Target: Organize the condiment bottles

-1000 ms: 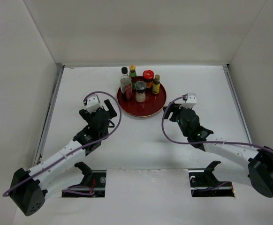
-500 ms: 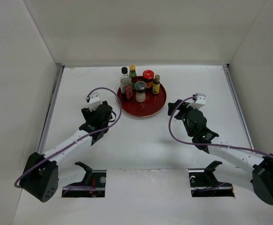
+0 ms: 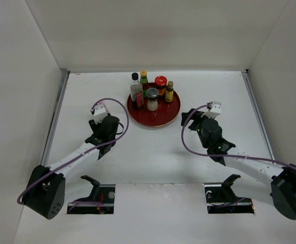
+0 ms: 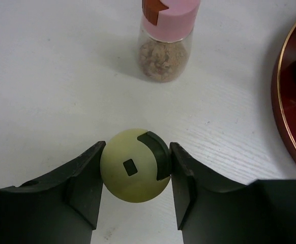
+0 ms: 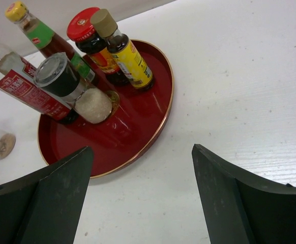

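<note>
Down-tilted left pincer (image 4: 136, 163) clamped on cream bottle (image 4: 123, 179); right pincer (image 5: 142, 155) apart, facing red tray (image 5: 135, 133).

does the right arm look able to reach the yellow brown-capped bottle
Probably yes: the yellow bottle stands on the tray's right side, only bare tray between it and the open right hand.

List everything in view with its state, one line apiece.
Left gripper: fingers shut on cream shaker.
Right gripper: fingers open, empty.
Cream shaker: upright, gripped.
Pink-capped shaker: upright on table, off red tray.
Tall clear bottle: upright on tray.
Green bottle: upright on tray.
Red-lidded jar: upright on tray.
Yellow bottle: upright on tray.
Grey-lidded shaker: upright on tray.
</note>
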`<action>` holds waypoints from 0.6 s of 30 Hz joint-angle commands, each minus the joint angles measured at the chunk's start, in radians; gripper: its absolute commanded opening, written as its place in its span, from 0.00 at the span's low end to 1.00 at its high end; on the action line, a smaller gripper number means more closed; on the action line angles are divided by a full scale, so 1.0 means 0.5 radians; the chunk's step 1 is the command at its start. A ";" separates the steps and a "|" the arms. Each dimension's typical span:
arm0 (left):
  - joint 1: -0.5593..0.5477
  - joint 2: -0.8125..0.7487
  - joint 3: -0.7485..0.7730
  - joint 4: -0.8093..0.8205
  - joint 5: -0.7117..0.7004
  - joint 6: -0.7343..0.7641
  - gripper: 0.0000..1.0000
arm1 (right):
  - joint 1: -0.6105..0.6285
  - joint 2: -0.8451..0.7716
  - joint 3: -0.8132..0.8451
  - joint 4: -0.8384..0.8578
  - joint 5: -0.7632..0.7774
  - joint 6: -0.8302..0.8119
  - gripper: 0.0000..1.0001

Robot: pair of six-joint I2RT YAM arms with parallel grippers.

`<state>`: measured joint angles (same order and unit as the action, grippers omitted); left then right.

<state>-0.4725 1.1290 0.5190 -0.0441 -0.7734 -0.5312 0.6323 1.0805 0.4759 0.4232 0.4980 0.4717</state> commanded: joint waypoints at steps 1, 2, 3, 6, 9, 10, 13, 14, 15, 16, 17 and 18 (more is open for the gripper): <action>-0.053 -0.073 0.002 0.146 -0.002 -0.011 0.34 | 0.004 0.008 0.051 0.059 -0.002 0.020 0.85; -0.102 -0.107 0.023 0.134 -0.009 -0.008 0.31 | 0.004 0.008 0.051 0.059 -0.002 0.020 0.85; -0.163 -0.147 0.054 0.119 -0.015 0.001 0.29 | 0.004 0.008 0.051 0.059 -0.002 0.020 0.85; -0.430 -0.230 0.179 0.097 -0.021 0.004 0.28 | -0.008 -0.023 0.036 0.065 0.016 0.023 0.85; -0.691 -0.102 0.369 0.155 -0.045 0.013 0.29 | -0.039 -0.056 0.012 0.068 0.044 0.041 0.87; -0.749 -0.019 0.437 0.201 -0.045 0.022 0.29 | -0.048 -0.066 0.005 0.068 0.044 0.054 0.87; -0.818 0.275 0.627 0.467 0.010 0.126 0.30 | -0.082 -0.078 -0.013 0.068 0.038 0.087 0.87; -0.815 0.349 0.673 0.544 0.034 0.160 0.30 | -0.097 -0.078 -0.016 0.068 0.035 0.097 0.87; -0.811 0.444 0.741 0.639 0.080 0.191 0.30 | -0.109 -0.075 -0.019 0.071 0.035 0.100 0.87; -0.805 0.545 0.811 0.713 0.129 0.212 0.30 | -0.122 -0.078 -0.025 0.068 0.035 0.106 0.87; -0.799 0.646 0.891 0.756 0.163 0.228 0.30 | -0.131 -0.081 -0.028 0.065 0.038 0.115 0.87; -0.790 0.748 0.977 0.778 0.191 0.237 0.30 | -0.143 -0.087 -0.031 0.062 0.041 0.121 0.87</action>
<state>-0.8768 1.4166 0.9089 0.1940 -0.7319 -0.4629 0.5762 1.0603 0.4732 0.4202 0.5014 0.5056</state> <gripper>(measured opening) 0.479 0.872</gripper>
